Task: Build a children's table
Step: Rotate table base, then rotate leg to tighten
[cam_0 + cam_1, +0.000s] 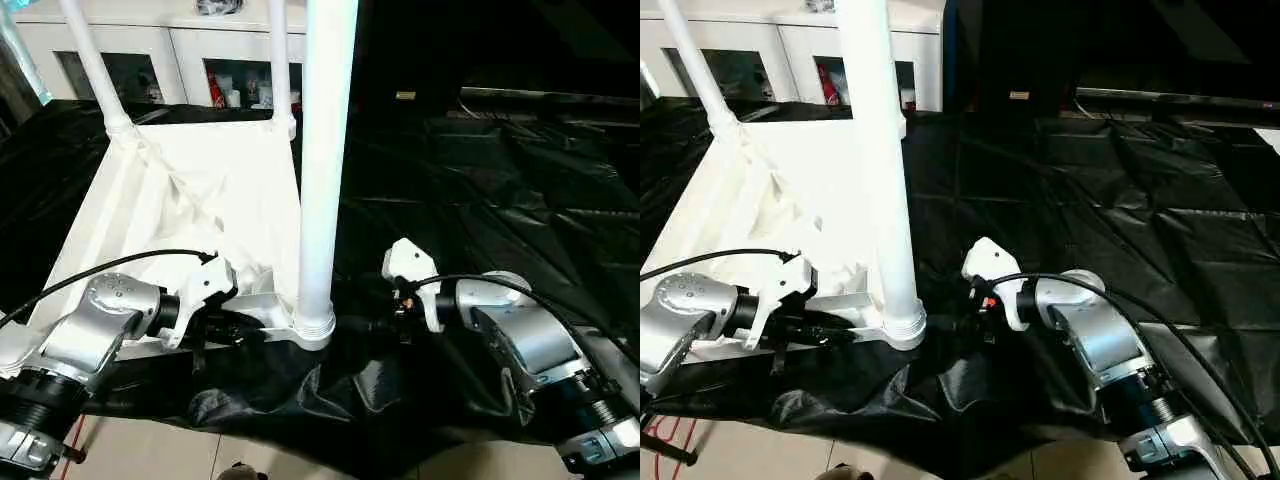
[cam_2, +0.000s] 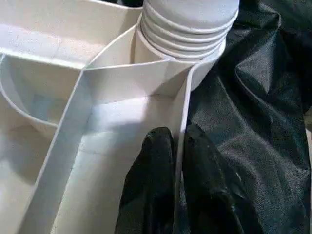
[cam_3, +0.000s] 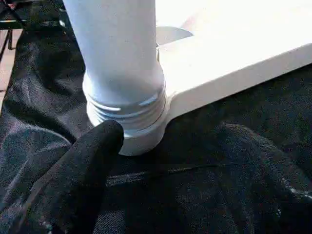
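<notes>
Two grippers flank near leg (image 1: pixel 325 150): left gripper (image 2: pixel 178 161) pinching table rim (image 2: pixel 183 117), right gripper (image 3: pixel 165 151) agape.

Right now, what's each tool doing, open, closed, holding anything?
Left tool: closed on the table top's edge wall.
Right tool: open, holding nothing, beside the near leg.

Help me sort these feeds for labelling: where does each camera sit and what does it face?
Head stereo pair: looks down over both silver forearms at the upturned table top and near leg.
Left wrist: left pincer clamping the top's rim.
Right wrist: right pincer, fingers apart, facing the leg's threaded base.
All share that leg.
</notes>
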Available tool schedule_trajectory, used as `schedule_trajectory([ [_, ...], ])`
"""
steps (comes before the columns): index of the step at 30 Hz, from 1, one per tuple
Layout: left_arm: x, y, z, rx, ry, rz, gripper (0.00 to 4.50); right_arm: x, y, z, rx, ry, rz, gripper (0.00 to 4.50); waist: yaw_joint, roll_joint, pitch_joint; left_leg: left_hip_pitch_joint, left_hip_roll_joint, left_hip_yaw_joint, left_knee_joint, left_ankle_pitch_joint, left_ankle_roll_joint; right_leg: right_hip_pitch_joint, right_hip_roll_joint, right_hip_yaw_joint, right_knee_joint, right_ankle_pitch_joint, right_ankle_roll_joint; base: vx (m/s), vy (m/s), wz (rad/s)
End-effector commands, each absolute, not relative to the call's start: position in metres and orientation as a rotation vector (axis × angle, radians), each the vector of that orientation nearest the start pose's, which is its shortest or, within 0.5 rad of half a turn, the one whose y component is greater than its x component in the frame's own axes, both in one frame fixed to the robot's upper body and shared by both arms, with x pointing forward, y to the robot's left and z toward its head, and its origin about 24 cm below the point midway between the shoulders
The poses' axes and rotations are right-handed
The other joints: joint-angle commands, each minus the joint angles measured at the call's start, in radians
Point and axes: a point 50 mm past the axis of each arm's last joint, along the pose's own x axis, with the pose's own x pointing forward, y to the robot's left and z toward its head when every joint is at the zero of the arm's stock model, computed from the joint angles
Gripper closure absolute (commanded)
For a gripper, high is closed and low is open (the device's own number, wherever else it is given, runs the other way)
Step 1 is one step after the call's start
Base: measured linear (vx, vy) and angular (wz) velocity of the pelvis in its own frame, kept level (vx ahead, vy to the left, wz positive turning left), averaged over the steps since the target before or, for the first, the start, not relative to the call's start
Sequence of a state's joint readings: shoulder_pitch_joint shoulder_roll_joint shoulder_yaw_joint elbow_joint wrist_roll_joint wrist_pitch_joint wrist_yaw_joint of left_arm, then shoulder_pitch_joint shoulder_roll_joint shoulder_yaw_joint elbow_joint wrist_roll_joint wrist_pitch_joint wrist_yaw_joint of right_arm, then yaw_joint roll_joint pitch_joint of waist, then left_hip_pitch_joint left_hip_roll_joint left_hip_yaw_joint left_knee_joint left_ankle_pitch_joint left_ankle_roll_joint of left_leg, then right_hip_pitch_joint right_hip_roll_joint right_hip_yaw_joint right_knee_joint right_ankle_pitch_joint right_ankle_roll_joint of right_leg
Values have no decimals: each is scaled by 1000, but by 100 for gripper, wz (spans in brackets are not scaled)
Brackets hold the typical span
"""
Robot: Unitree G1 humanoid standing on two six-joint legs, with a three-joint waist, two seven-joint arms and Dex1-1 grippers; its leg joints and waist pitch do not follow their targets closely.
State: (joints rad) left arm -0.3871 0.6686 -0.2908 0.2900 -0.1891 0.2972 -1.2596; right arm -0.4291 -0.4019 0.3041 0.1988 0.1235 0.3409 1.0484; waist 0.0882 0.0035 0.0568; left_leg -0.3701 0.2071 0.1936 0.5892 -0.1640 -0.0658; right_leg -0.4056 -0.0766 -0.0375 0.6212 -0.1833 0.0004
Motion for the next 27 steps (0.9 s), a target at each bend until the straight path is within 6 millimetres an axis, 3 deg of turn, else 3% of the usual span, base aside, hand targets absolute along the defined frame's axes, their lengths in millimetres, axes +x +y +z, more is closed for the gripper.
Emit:
schedule_trajectory([
  [1, 278, 198, 55, 304, 604, -1260, 431, 288, -118, 61, -279, 387, 1263, 79, 0, 14, -64, 21, 18, -13, -74, -326, -41, 35, -48, 35, -77, -261, -196, 0, 0, 0],
  [5, 292, 180, 54, 291, 559, -1193, 444, 290, -118, 59, -244, 379, 1244, 79, -2, 6, -64, 20, 17, -12, -73, -322, -39, 37, -47, 35, -77, -244, -203, 0, 0, 0],
  [7, 296, 174, 54, 283, 541, -1181, 450, 291, -118, 59, -242, 378, 1239, 52, 0, 6, -65, 19, 17, -13, -71, -320, -37, 39, -50, 35, -77, -255, -198, 0, 0, 0],
  [8, 299, 169, 55, 287, 522, -1179, 450, 291, -117, 58, -237, 381, 1237, 45, 0, -4, -65, 18, 16, -13, -71, -312, -34, 41, -50, 34, -79, -272, -190, 0, 0, 0],
  [10, 303, 163, 55, 285, 510, -1168, 450, 293, -116, 57, -247, 378, 1229, 39, 2, 0, -64, 18, 16, -14, -71, -310, -30, 40, -53, 35, -82, -305, -177, 0, 0, 0],
  [11, 303, 163, 55, 285, 510, -1168, 450, 293, -116, 57, -247, 378, 1229, 14, 1, -2, -64, 18, 15, -13, -70, -305, -29, 38, -52, 35, -84, -314, -171, 0, 0, 0],
  [14, 309, 151, 57, 286, 478, -1180, 450, 301, -111, 57, -255, 348, 1175, 14, 0, 0, -63, 19, 15, -14, -70, -313, -32, 35, -52, 34, -86, -328, -172, 0, 0, 0],
  [22, 308, 152, 56, 287, 483, -1184, 450, 313, -110, 59, -247, 313, 1090, 14, 0, -2, -66, 17, 16, -14, -71, -289, -26, 37, -51, 34, -79, -273, -183, 0, 0, 0],
  [27, 307, 153, 55, 274, 483, -1192, 450, 317, -109, 57, -208, 306, 1068, 14, -1, -6, -64, 16, 17, -13, -72, -298, -25, 37, -52, 34, -81, -296, -179, 0, 0, 0],
])
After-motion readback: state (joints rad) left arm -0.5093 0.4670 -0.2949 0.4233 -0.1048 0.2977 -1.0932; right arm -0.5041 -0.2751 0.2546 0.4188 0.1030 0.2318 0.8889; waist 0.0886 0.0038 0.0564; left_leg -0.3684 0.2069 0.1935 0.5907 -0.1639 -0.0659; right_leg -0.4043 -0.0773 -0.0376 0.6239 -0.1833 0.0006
